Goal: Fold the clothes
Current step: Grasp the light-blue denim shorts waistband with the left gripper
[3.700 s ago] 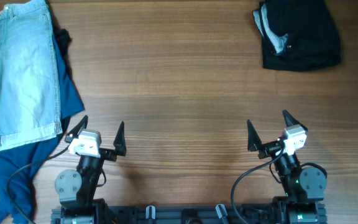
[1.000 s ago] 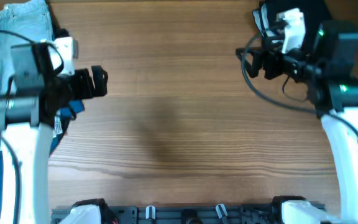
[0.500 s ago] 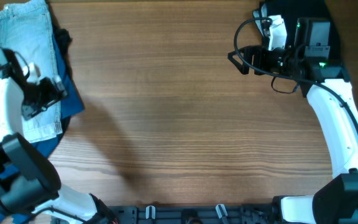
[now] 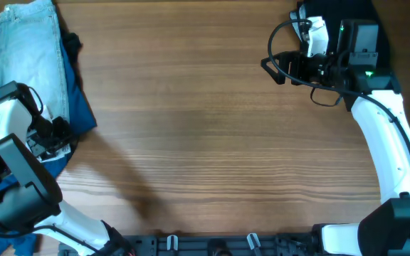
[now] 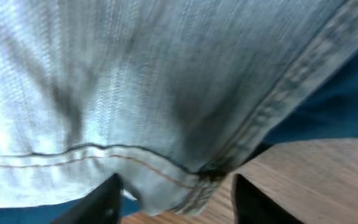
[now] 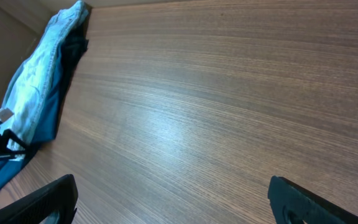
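The pale denim shorts [image 4: 27, 64] lie at the far left corner of the desk [image 4: 191, 128]. Their long axis runs along the left edge, from the far edge toward the near one. They rest on a larger dark blue shirt [image 4: 82, 117], which shows past their right side and near end.

The left fingers [image 5: 101, 202] are directly over the shorts' near end. In the left wrist view they stand apart on either side of a hemmed corner, and the cloth sits in the gap without being pinched. To grasp this corner, the fingers would need to close where they are; no reach across the desk looks necessary. The left arm is plainly the nearer one.

The right fingers [image 6: 45, 199] are spread wide and hold nothing. They hang above bare wood near the far right corner, well apart from the shorts, beside the black garments [image 4: 333, 8] that the right arm partly covers.

The denim is a faded twill with a visible diagonal weave. Its hem is doubled and thick, and an orange-brown stitch line runs just inside it. The corner looks stiff enough to hold its shape when lifted, though the rest of the leg would likely sag. The shirt beneath looks smoother and thinner, so a deep pinch could catch it too. The desk is matte wood with grain running left to right.
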Controlling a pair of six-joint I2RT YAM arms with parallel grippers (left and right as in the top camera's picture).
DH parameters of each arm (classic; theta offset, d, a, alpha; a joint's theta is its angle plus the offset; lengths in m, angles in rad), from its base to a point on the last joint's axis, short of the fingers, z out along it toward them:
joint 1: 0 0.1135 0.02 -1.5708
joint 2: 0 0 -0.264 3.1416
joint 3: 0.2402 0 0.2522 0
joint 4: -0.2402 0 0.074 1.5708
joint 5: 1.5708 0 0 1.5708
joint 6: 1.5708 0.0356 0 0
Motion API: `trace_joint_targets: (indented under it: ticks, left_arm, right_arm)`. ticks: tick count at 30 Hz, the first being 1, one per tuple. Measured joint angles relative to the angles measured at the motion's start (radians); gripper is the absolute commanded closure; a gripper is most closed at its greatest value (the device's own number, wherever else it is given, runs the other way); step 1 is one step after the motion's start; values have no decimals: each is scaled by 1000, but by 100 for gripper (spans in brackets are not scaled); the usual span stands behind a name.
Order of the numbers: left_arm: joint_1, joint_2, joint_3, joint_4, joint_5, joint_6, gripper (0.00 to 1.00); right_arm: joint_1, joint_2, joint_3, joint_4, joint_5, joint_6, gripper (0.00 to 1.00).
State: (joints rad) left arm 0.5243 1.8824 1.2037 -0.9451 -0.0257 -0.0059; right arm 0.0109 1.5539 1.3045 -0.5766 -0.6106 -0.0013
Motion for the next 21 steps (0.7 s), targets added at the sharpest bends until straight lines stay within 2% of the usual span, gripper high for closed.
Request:
trace_joint_targets:
  ticks: [3,9,11,17,21]
  left_arm:
    - [1,0,-1,0,-14,1,96]
    - [4,0,1,2,14,0,96]
    - [7,0,21,-35,59,0,96]
    - [-31,-9,239,-281,166,3,96]
    - [-146,-80,359,-319,249,24,96]
  right_arm:
    - [0,0,0,0,0,0,2]
    - [0,0,0,0,0,0,9]
    - [0,0,0,0,0,0,14]
    - [0,0,0,12,1,18,25]
    - [-5,0,0,15,1,55,32]
